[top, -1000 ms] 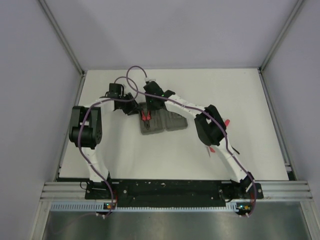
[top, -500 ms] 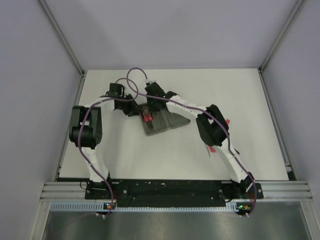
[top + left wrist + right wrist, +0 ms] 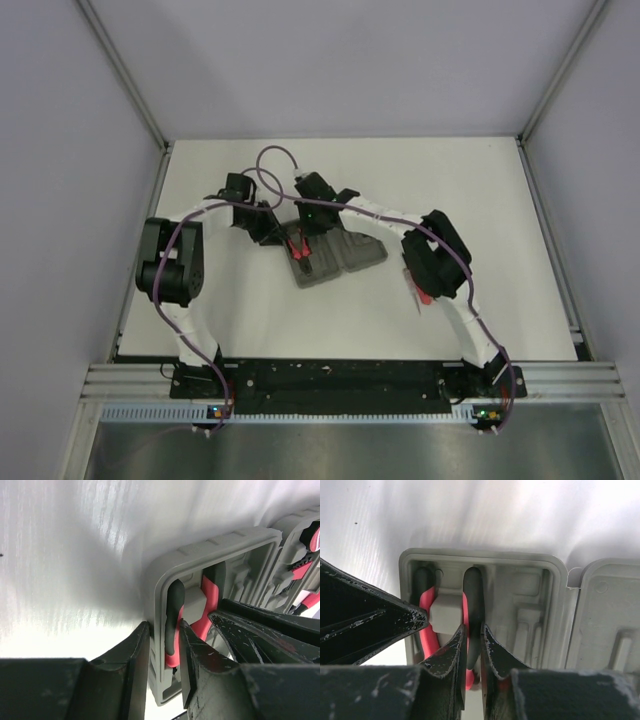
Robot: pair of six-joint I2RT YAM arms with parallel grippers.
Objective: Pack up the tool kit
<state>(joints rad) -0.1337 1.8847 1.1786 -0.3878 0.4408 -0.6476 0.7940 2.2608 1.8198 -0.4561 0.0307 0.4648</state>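
Grey plastic clamshell case (image 3: 330, 258) lies open a little left of the middle of the white table (image 3: 480, 200), its second half at 3 o'clock of the first. I see the red-and-black pliers (image 3: 470, 587) seated in the 9 o'clock half. My right gripper (image 3: 473, 630) pinches one black handle between close-set fingers. My left gripper (image 3: 164, 625) straddles that half's outer wall at 10 o'clock, one finger outside and one inside, seemingly clamped on it.
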